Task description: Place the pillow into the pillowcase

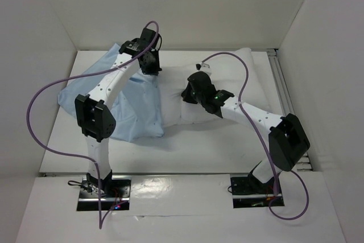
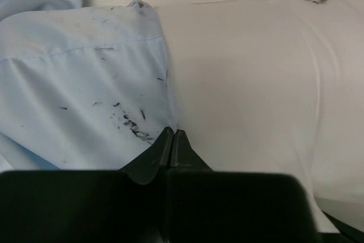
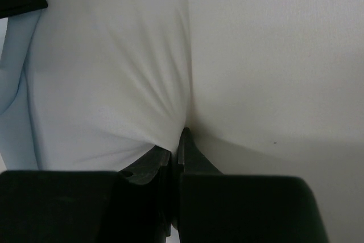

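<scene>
The job looks to be well under way: the pillow [image 1: 239,78] lies across the middle of the bench [image 1: 199,149], its left end already inside the pillowcase [image 1: 133,109], which is spread limp to the left. The left gripper [image 2: 172,134] has its jaws drawn together on the blue hem, right where it meets the white. The right gripper [image 3: 181,140] is pinched shut on a tuck of pillow fabric, creases running into its tips. Next, I'd judge, the hem must be drawn further rightwards over the pillow while the right gripper holds it. There is bare bench in front; the walls stand close behind and at the sides.
</scene>
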Robot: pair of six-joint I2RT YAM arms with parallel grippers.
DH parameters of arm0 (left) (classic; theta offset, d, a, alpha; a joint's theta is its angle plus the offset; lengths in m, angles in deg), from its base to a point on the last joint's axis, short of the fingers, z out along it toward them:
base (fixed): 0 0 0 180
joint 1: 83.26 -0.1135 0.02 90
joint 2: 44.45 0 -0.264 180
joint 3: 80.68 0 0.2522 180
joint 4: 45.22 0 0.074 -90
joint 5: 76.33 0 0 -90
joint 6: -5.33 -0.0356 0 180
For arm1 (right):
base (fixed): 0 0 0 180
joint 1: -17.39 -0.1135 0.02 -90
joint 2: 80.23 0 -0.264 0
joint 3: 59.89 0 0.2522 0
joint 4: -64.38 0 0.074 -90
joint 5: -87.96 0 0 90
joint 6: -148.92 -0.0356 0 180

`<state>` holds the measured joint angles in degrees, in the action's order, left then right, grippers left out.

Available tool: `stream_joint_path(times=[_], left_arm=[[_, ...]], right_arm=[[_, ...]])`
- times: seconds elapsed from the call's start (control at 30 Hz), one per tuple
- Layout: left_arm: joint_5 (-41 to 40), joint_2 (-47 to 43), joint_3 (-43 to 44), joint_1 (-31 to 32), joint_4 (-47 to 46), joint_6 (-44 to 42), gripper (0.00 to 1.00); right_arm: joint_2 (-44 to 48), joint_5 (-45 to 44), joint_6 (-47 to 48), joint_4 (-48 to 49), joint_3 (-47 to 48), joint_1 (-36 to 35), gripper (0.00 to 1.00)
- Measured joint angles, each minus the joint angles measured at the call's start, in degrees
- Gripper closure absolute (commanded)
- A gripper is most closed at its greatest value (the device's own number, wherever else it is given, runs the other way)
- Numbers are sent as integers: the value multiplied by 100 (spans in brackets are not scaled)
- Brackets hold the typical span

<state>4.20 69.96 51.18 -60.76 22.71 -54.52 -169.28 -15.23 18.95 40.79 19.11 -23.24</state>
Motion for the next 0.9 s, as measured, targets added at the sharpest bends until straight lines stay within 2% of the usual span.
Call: stream_joint_path(times=[0.27,0.53,0.73,0.77,0.83,0.87,0.9], left_arm=[[400,9,428,107,24,-151,100],[1729,114,896,857,-203,7,100],[2120,251,1294,813,-452,181,100],[2142,334,1366,763,-492,181,95],[2164,529,1440,682,-581,153,74],[2164,590,1440,664,-577,127,48],[2157,643,1438,658,-553,74,36]], right_arm=[[35,-15,-7,-24,-7,-2,100],[74,-243,-90,-85,11,-26,100],[170,-586,-468,-68,-17,-61,100],[243,-656,-549,-57,-57,-61,100],[400,-796,-702,-46,-179,-63,100],[468,-861,-761,-50,-240,-68,100],[518,-920,-802,-63,-286,-76,100]])
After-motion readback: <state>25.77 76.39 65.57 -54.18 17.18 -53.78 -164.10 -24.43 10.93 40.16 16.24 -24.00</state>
